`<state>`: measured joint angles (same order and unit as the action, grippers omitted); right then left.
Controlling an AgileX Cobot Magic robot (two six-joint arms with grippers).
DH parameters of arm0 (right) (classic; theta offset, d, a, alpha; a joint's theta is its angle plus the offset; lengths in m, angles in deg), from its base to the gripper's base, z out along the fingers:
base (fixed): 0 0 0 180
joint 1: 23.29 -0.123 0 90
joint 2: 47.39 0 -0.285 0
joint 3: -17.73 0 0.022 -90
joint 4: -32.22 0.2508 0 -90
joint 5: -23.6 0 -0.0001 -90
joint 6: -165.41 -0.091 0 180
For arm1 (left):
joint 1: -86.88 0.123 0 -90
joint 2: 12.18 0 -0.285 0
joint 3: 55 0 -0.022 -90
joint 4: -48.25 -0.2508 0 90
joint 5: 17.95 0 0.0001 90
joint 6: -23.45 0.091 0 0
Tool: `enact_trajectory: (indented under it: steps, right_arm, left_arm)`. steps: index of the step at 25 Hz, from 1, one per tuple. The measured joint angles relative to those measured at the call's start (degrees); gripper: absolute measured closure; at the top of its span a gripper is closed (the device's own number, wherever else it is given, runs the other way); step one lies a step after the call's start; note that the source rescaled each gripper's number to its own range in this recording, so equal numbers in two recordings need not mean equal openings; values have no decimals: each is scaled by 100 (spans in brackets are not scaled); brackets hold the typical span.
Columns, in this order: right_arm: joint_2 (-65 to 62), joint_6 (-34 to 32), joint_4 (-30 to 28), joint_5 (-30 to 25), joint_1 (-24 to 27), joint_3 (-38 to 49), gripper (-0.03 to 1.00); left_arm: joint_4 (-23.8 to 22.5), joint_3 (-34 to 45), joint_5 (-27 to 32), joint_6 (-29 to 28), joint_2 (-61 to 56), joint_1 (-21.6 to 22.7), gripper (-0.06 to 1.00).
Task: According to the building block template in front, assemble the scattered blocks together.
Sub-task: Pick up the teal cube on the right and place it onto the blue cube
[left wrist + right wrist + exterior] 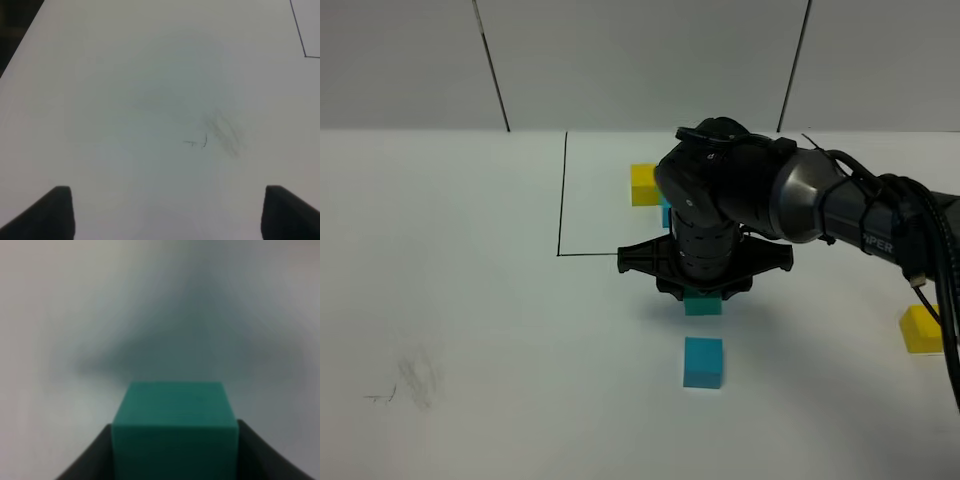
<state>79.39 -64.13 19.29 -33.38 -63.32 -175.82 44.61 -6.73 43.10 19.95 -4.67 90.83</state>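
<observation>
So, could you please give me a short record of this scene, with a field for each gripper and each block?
left gripper: open, holding nothing, over bare table
right gripper: shut on teal-green cube
blue cube: loose on table, just in front of the gripped cube
yellow cube: loose, far right of the high view
template: inside black outline, partly hidden behind right arm
</observation>
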Motion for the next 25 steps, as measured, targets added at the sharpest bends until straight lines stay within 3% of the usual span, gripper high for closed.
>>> enact_trajectory:
  steps: [25]
  right_arm:
    - [165,-246,-35,-90,-78,0,96]
  left_arm:
    - [-165,0,0,0,0,0,14]
